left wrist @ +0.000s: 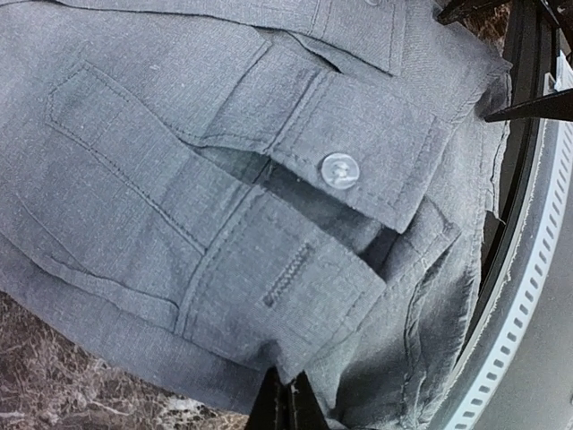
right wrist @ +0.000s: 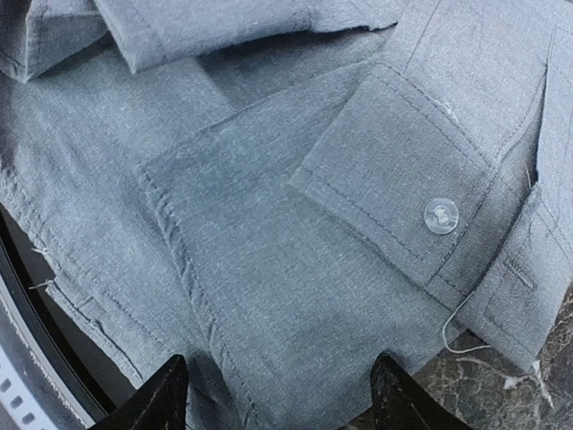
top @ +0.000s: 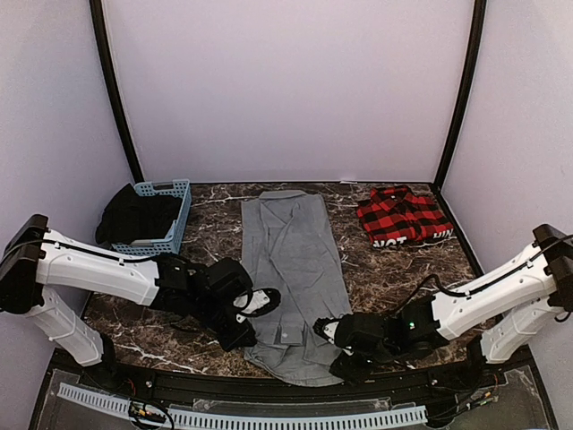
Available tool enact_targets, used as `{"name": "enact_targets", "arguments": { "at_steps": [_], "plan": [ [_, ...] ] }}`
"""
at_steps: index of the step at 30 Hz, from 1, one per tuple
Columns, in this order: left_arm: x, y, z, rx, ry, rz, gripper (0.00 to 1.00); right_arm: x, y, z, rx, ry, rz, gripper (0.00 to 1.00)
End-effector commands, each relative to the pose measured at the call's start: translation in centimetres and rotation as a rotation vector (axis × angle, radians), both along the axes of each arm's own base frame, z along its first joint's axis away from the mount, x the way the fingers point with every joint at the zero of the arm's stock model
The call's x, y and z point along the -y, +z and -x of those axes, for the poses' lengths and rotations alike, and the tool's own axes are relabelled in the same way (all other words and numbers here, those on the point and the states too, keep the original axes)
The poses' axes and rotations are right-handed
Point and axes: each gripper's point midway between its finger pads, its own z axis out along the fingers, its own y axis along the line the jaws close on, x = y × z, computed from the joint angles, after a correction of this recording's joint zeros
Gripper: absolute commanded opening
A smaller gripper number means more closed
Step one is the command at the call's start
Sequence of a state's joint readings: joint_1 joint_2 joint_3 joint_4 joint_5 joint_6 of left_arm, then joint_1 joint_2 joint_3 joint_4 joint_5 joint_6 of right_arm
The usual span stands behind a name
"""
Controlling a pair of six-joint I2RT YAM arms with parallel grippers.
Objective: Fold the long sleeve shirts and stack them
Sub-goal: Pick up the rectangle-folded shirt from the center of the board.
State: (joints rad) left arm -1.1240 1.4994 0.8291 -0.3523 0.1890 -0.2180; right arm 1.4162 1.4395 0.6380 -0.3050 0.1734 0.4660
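Grey cloth is seen closest: the near end of the grey shirt (top: 291,260) is laid at the near edge of the table (top: 394,278), with a buttoned cuff (left wrist: 358,161) lying on top of it. The shirt is judged to be light, soft and floppy. It would sag and slide if lifted at one spot, so it is best taken by its two near corners, where the hem is thicker.

The left gripper (top: 240,337) is set at the left near corner with its jaws shut tight. Whether cloth is pinched between them cannot be told. The right gripper (right wrist: 277,403) is held over the right near corner with its jaws wide apart, and nothing is gripped.

Farther back, the plaid shirt (top: 403,217) is laid folded at the far right. A blue basket (top: 179,193) filled with dark cloth is set at the far left.
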Motion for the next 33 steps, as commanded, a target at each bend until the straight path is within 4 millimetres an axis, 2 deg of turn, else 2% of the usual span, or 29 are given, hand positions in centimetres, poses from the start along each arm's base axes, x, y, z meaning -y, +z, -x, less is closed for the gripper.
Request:
{"name": "enact_targets", "arguments": {
  "at_steps": [1,5,12,16,19,23,26,30,33],
  "plan": [
    [-0.4,-0.3,0.9,-0.058,-0.012,-0.023,0.00,-0.2,-0.7,0.4,0.023,0.028,0.055,0.62],
    [-0.4,-0.5,1.2,-0.075,-0.017,-0.025,0.00,-0.5,-0.6,0.9,0.031,0.053,0.064,0.43],
    [-0.8,-1.1,2.1,-0.132,-0.009,-0.049,0.00,-1.4,0.3,3.5,-0.011,0.120,0.073,0.01],
    [-1.2,-1.0,3.8,-0.219,-0.018,-0.038,0.00,-2.0,1.8,5.9,-0.126,0.154,0.028,0.00],
    [-0.9,0.2,4.9,-0.267,-0.041,0.010,0.00,-2.4,3.5,6.3,-0.147,0.166,-0.007,0.00],
    [0.0,1.7,5.5,-0.304,-0.081,0.058,0.00,-2.8,5.1,5.2,-0.141,0.166,-0.048,0.00],
    [0.7,2.6,5.6,-0.338,-0.112,0.097,0.00,-2.9,6.6,3.2,-0.154,0.138,-0.090,0.00],
    [1.2,4.2,3.6,-0.370,-0.081,0.173,0.00,-3.1,9.1,-0.4,-0.135,0.095,-0.146,0.00],
    [1.2,5.3,0.7,-0.379,-0.016,0.229,0.00,-3.0,10.3,-3.5,-0.137,0.051,-0.180,0.00]
  ]
}}
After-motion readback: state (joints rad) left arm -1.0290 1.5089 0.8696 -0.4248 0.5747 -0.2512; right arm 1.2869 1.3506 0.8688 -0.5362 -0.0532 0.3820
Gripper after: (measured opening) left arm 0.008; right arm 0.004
